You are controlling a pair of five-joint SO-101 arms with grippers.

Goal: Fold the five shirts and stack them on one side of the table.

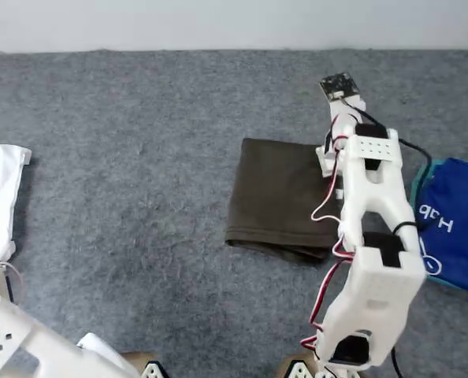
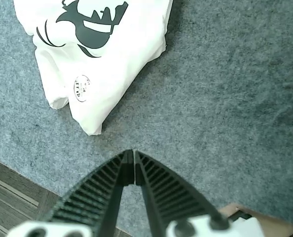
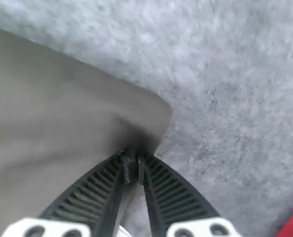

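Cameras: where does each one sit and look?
High view: above the table, looking down on left arm, right arm, brown shirt, blue shirt, white shirt.
Left wrist view: on the left arm, over its shut left gripper, facing the white shirt.
Right wrist view: on the right arm, its right gripper pinching the brown shirt's corner.
High and right wrist views share the brown shirt.

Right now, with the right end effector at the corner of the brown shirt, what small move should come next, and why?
Probably let go of that corner and take a new grip on the brown shirt. The right end effector looks shut on the fabric at the corner, and the shirt lies flat on the grey table.
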